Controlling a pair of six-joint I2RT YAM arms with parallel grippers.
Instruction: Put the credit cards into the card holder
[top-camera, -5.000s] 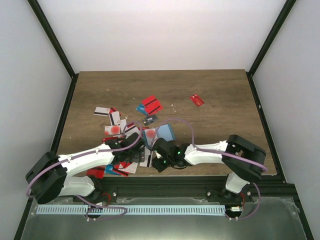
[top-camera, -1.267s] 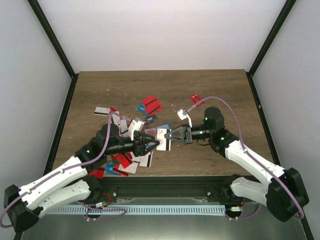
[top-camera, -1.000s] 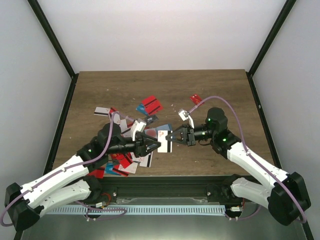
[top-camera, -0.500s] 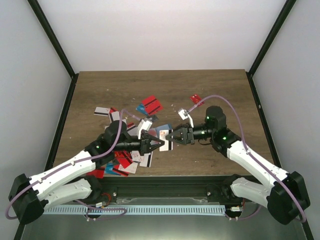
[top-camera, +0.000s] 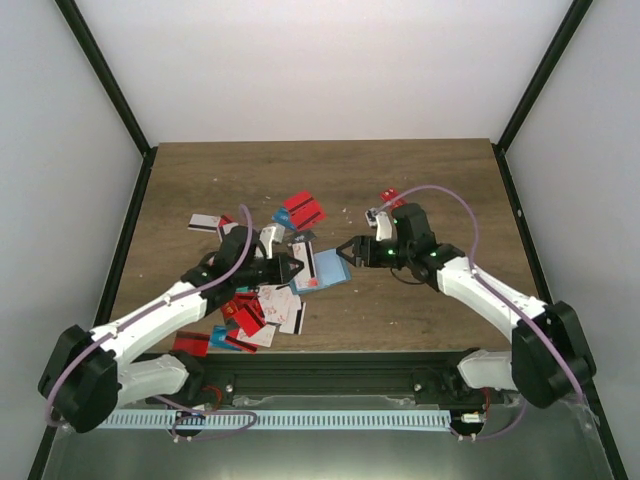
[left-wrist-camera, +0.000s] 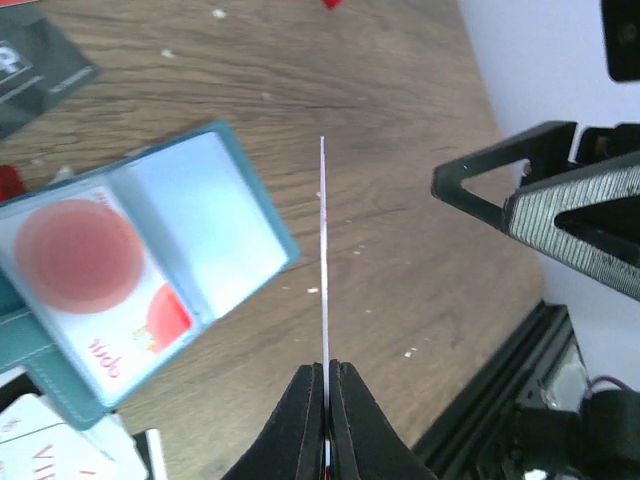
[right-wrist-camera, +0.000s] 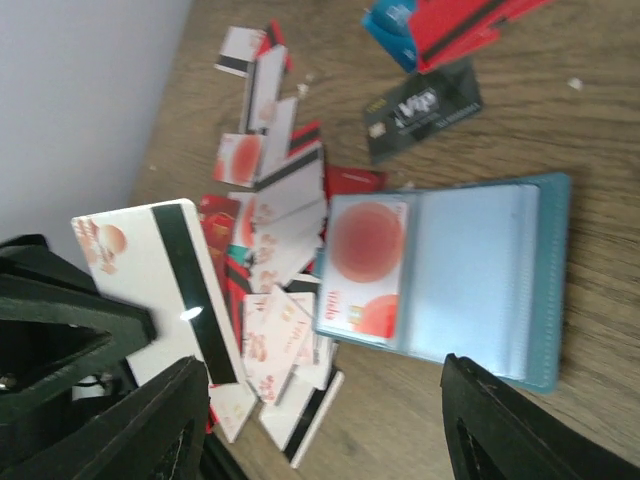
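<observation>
Wooden table (top-camera: 440, 180) below, the left gripper (left-wrist-camera: 325, 372) is clamped tight on one white, black-striped card (left-wrist-camera: 323, 250), lifted off the surface just beside the open card holder (left-wrist-camera: 200, 230), likely so its thin edge can slide into a light-blue pocket. Facing it, the right gripper (top-camera: 352, 250) stands spread wide with nothing in it. Loose credit cards (right-wrist-camera: 290, 210) crowd the holder's left side, and one pocket already shows a red-dot card (right-wrist-camera: 365, 240).

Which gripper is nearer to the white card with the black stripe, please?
Left: the left gripper pinches the card; the right gripper stands open beside it, apart.
</observation>
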